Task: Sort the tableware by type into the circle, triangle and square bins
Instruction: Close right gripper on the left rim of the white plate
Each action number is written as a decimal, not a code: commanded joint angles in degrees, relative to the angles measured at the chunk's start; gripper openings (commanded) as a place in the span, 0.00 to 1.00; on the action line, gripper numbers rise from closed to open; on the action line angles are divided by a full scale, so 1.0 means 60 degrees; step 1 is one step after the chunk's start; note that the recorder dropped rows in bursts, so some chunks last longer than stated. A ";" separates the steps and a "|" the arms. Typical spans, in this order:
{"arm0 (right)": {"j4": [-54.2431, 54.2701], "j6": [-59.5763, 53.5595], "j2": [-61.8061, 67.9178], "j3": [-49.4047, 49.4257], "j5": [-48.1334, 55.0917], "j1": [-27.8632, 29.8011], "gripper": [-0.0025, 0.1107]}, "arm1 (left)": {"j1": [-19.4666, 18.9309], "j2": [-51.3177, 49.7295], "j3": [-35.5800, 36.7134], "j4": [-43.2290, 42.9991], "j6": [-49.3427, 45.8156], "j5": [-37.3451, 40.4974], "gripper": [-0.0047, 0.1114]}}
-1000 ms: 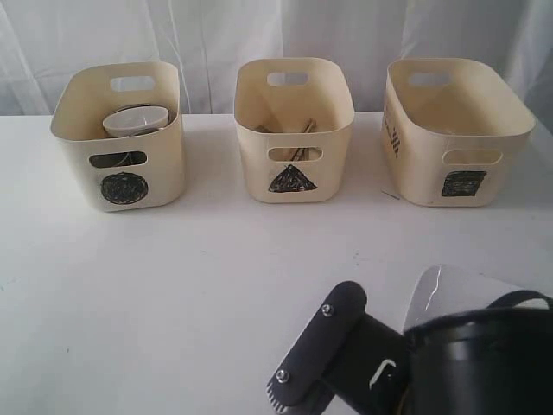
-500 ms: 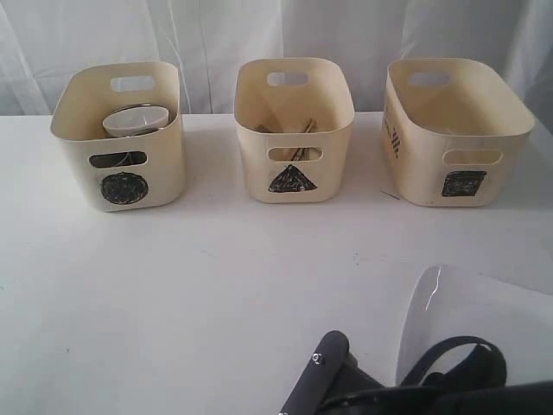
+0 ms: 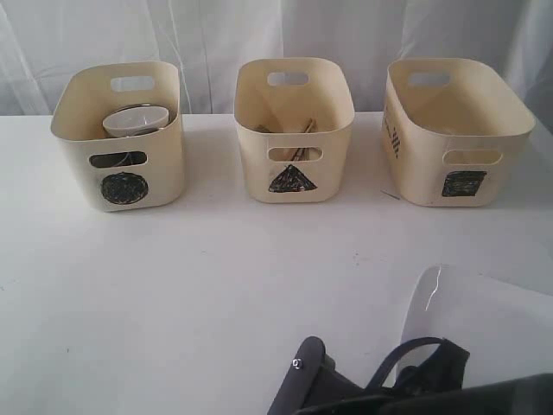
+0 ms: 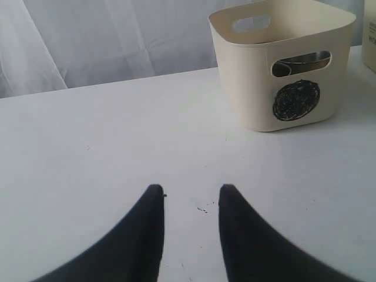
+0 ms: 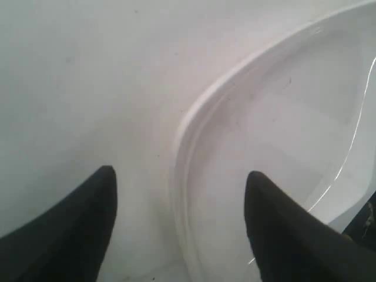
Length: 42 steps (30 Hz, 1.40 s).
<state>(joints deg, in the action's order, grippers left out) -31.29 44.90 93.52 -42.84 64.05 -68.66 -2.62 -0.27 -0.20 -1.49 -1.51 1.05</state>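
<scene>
The large white square plate lies flat on the table at the front right. My right gripper is open and straddles the plate's rim, one finger over the table and the other over the plate. The circle bin holds a small bowl and steel pieces that show through its handle hole. Wooden chopsticks lie in the triangle bin. The square bin stands at the right. My left gripper hovers open over bare table, apart from the circle bin.
The three bins stand in a row along the back of the white table, before a white curtain. My right arm fills the bottom edge of the exterior view.
My right arm has sunk toward the bottom of the exterior view, and more of the plate shows. The bins and their contents have not moved.
</scene>
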 commanded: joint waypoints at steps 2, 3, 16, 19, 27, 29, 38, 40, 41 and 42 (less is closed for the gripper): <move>-0.0345 0.0074 0.0393 0.0053 -0.0117 0.0233 0.55 | -0.0029 0.0045 0.0033 0.0043 -0.0005 -0.0011 0.36; -0.0390 0.0074 0.0437 0.0053 -0.0181 0.0259 0.55 | -0.0029 0.0045 0.0033 0.0043 -0.0005 -0.0011 0.36; -0.0707 0.0074 0.0955 0.0819 -0.1081 0.0806 0.55 | -0.0029 0.0045 0.0033 0.0043 -0.0005 -0.0011 0.36; -0.0783 0.0074 0.1021 0.0836 -0.1216 0.0806 0.55 | -0.0029 0.0045 0.0033 0.0043 -0.0005 -0.0011 0.36; -0.1068 0.0074 0.1313 0.0836 -0.1340 0.0901 0.55 | -0.0029 0.0045 0.0033 0.0043 -0.0005 -0.0011 0.36; -0.1085 0.0074 0.1375 0.0836 -0.1529 0.0970 0.55 | -0.0029 0.0045 0.0033 0.0043 -0.0005 -0.0011 0.36; -0.0882 0.0074 0.1411 0.0836 -0.1787 0.1066 0.31 | -0.0029 0.0045 0.0033 0.0043 -0.0005 -0.0011 0.36; -0.0818 0.0074 0.1411 0.0836 -0.1868 0.1066 0.23 | -0.0029 0.0045 0.0033 0.0043 -0.0005 -0.0011 0.36; -0.0791 0.0074 0.1411 0.0836 -0.1904 0.1066 0.20 | -0.0029 0.0045 0.0033 0.0043 -0.0005 -0.0011 0.36; -0.0775 0.0074 0.1411 0.0836 -0.1933 0.1066 0.17 | -0.0029 0.0045 0.0033 0.0043 -0.0005 -0.0011 0.36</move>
<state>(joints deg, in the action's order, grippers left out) -37.31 44.90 101.37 -38.41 56.10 -62.85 -2.62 -0.27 -0.20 -1.49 -1.51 1.05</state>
